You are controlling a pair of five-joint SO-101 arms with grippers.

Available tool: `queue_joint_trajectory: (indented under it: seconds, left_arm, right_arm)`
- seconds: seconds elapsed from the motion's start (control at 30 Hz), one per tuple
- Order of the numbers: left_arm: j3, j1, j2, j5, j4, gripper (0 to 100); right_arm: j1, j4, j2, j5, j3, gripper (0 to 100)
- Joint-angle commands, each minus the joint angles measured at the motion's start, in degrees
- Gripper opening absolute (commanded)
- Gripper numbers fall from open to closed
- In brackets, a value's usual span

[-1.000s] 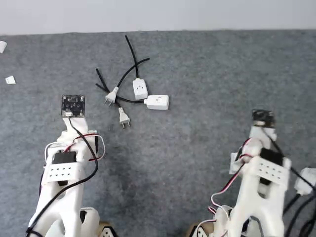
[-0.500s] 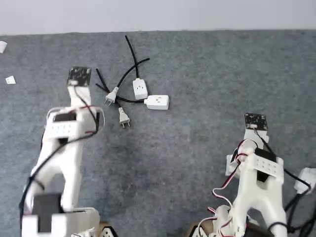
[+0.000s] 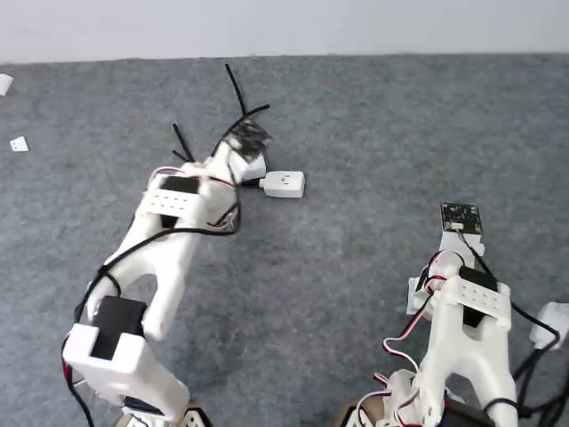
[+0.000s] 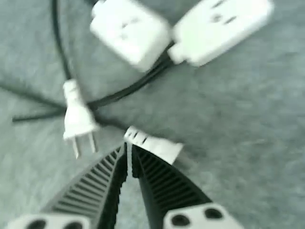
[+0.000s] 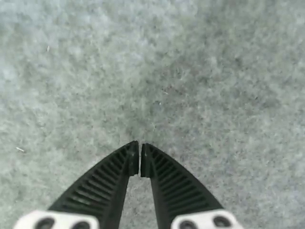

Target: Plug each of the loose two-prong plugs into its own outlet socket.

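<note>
two outlet sockets lie just beside each other on the grey carpeted table (image 3: pixel 373 116), the first socket (image 4: pixel 131 31) and the second socket (image 4: pixel 221 24), both white, with black cords (image 4: pixel 57 52) running off from them and crossing on the carpet. the left arm (image 3: pixel 169 240) stretches out across the table to this tangle. from its wrist you see the left gripper (image 4: pixel 129 155) with its ribbed fingers pressed together, holding nothing. a loose plug (image 4: pixel 76 119) lies flat near the tips, its two bare prongs free of any socket. the second plug (image 4: pixel 152 145) lies right at the fingertips, partly hidden behind them; i cannot tell whether it touches them. the right arm (image 3: pixel 467 320) sits well apart at the other side of the table, and the right gripper (image 5: pixel 139 160) hangs over bare carpet, its fingers closed with only a thin slit between them and nothing held. two small white scraps (image 3: pixel 18 143) lie at the left edge.
</note>
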Motion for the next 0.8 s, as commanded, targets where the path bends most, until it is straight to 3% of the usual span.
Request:
queue_joint_trajectory:
  seconds: [0.0, 0.2, 0.4, 0.77]
  left_arm:
    - [-2.86, 4.48, -0.62, -4.48, -0.62, 7]
    - [-3.65, 9.93, -0.09, -12.31, 1.23, 31]
    - [-14.73, 10.90, 5.80, -9.93, 0.97, 31]
    - [-45.23, 11.96, 28.13, -7.47, 13.10, 31]
  right_arm:
    - [0.22, -1.01, 0.22, -0.35, -3.78, 1.5]
    - [0.13, -0.75, 0.22, 1.41, -3.78, 1.1]
    - [0.13, -0.75, 0.13, 1.93, -3.78, 1.1]
    - [-1.01, -0.66, 0.04, 2.02, -3.60, 1.1]
